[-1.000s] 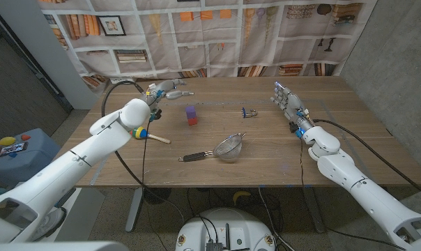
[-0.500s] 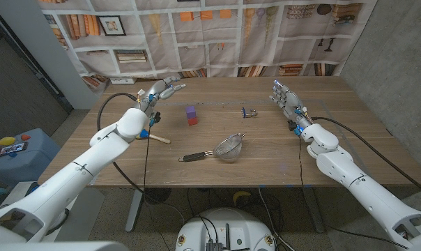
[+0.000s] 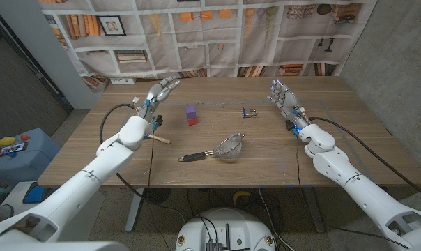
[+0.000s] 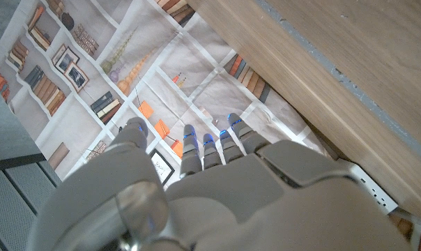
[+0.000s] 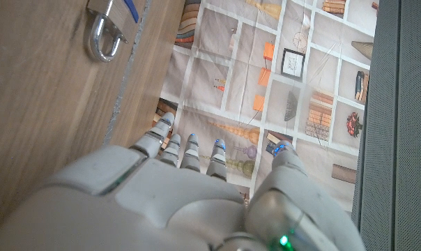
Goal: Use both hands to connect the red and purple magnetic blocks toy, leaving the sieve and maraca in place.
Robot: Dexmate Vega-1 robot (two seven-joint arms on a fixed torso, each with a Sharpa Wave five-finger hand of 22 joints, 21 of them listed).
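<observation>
Bench [image 3: 350,146] of pale wood carries everything. Left hand [image 3: 160,91] and right hand [image 3: 282,97] hover toward its far side — fingers spread, holding nothing. Sieve [image 3: 226,148] lies near the middle front, the maraca [image 3: 149,134] beside the left forearm. Purple block [image 3: 190,111] sits stacked on the red block [image 3: 192,121] between the hands; a small padlock [image 3: 249,112] lies nearer the right.

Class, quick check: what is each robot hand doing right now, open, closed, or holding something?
Left hand: open, fingers spread, holding nothing.
Right hand: open, fingers apart, holding nothing.
</observation>
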